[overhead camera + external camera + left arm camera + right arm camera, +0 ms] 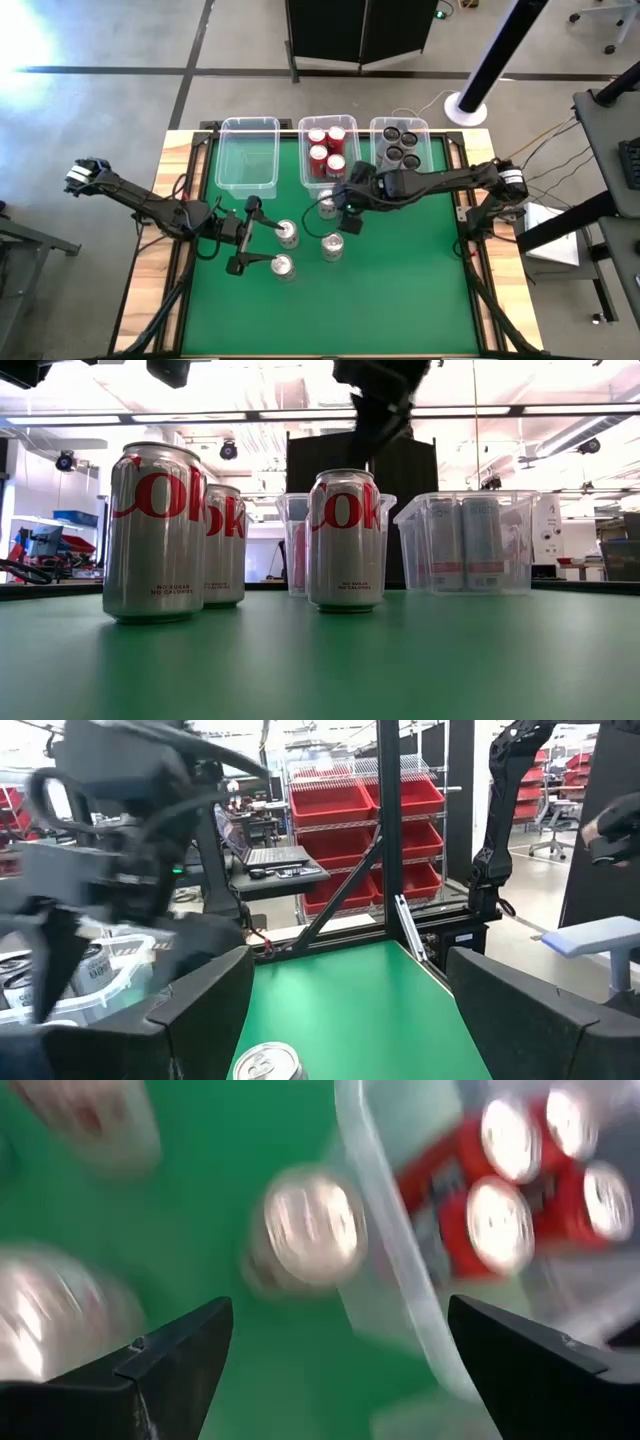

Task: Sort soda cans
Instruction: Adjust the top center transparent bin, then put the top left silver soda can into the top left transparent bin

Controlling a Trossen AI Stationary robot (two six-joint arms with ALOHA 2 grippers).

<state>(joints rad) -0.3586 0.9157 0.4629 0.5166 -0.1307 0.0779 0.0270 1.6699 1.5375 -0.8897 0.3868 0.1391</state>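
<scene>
Green mat [400, 300] over the whole tabletop, pale wood strips [150, 290] along its left and right edges. Grey concrete floor around the table; in the left wrist view, shelving with red bins [350, 810] and a desk with a laptop beyond the far edge; in the low view, a bright room with ceiling strip lights.

Three clear bins in a row along the far edge: left bin [248, 155] bare, middle bin [328, 150] with four red cans [325, 152], right bin [400, 145] with four dark cans [403, 146].

Left arm in from the left edge, left gripper [242, 236] low over the mat left of centre, fingers spread wide, nothing held, two silver cans standing between and just past the fingertips: one [288, 234] near the upper finger, one [283, 266] near the lower.

Right arm in from the right edge, right gripper [345, 208] just before the middle bin, fingers spread wide, nothing held, above a silver can [327, 206] standing close to that bin's front wall. Fourth silver can [332, 246] upright near the mat's centre.

Three silver cans upright in the low view, red lettering on each.
</scene>
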